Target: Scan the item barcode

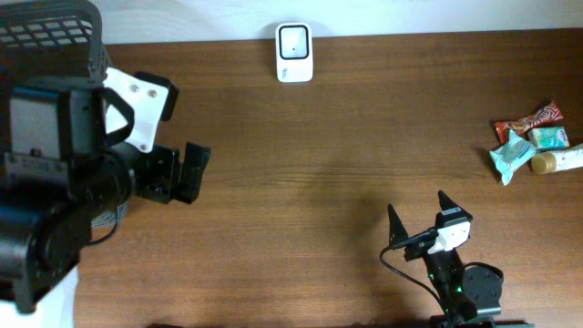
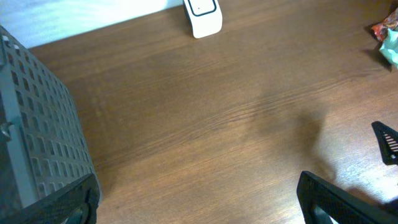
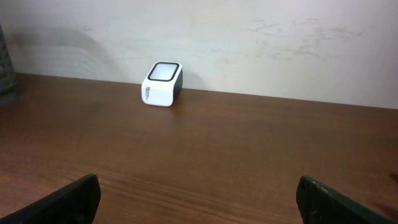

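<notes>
Wide and empty, left tool (image 1: 194, 173) and right tool (image 1: 419, 206) stand ready; we spot snack packets (image 1: 533, 146) rightward, scanner (image 1: 294, 52) ahead.

My left arm (image 1: 55, 210) was bulky and mostly black, with rounded joints, a grey square block (image 1: 35, 128) on top and a white angular cover (image 1: 137, 105) marked by two small dark screw holes. My left gripper (image 1: 193, 173) was black and blocky; from the wrist its fingers (image 2: 339, 199) looked like flat matte slabs. My right arm (image 1: 483, 287) was slimmer and black, with a small green light (image 1: 455, 290) and a thin black cable (image 1: 401, 264) looping beside it. A white piece (image 1: 449, 232) sat behind my right gripper (image 1: 417, 206), whose black fingers (image 1: 393, 223) tapered to sharp points.
</notes>
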